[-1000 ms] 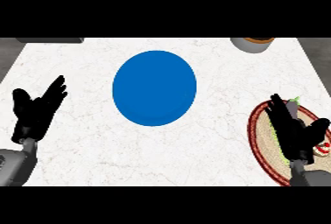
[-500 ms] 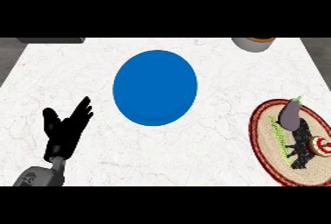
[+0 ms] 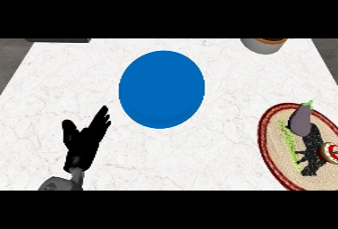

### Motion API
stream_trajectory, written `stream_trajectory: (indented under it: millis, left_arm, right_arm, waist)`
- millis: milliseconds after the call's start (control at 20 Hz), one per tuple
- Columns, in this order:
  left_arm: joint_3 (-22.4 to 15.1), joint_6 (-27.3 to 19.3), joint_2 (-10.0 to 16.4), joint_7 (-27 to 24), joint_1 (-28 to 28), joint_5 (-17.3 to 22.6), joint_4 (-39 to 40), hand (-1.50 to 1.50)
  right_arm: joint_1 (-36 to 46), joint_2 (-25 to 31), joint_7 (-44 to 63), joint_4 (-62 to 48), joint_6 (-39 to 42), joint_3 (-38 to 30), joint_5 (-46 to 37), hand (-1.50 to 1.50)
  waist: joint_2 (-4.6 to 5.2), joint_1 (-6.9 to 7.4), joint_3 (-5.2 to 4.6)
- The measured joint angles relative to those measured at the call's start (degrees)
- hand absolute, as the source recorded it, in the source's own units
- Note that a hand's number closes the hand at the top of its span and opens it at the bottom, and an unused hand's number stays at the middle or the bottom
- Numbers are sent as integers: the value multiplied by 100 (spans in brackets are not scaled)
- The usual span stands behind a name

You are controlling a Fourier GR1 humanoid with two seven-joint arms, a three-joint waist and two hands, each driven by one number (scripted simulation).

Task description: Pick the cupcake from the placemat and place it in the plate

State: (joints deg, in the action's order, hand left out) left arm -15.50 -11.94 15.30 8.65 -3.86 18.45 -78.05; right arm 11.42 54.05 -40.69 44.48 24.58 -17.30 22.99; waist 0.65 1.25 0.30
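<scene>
Marble counter bears blue plate, round placemat and grey container.

I've got the flat, round blue plate lying level on the counter. Right of the plate and nearer to me, well apart from it, lies the round woven tan placemat with a dark red rim. Its right edge runs out of my view. I can only make out the small red-and-white round cupcake in part. It sits on the mat's side away from the plate, just beside a black shape.
</scene>
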Motion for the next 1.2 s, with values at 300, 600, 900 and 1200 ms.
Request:
stream_trajectory:
  millis: [300,600,900,1200]
  left_arm:
    - [-82,-20,-36,41,99,-74,-137,0]
    - [-70,-22,-76,54,163,-120,-169,0]
    - [18,12,-111,21,298,-209,-226,0]
    - [217,200,-131,2,423,-244,-266,0]
  right_arm:
    - [-162,809,-233,-163,65,605,-1077,-150]
    - [-67,1174,-368,23,-145,1336,-2097,-150]
    - [-26,906,-396,189,-486,1790,-2865,-150]
    - [114,490,-81,415,-653,1883,-3417,-150]
  waist:
    - [-17,42,-3]
    - [-34,21,-15]
    - [-56,-52,-24]
    - [-69,-89,-25]
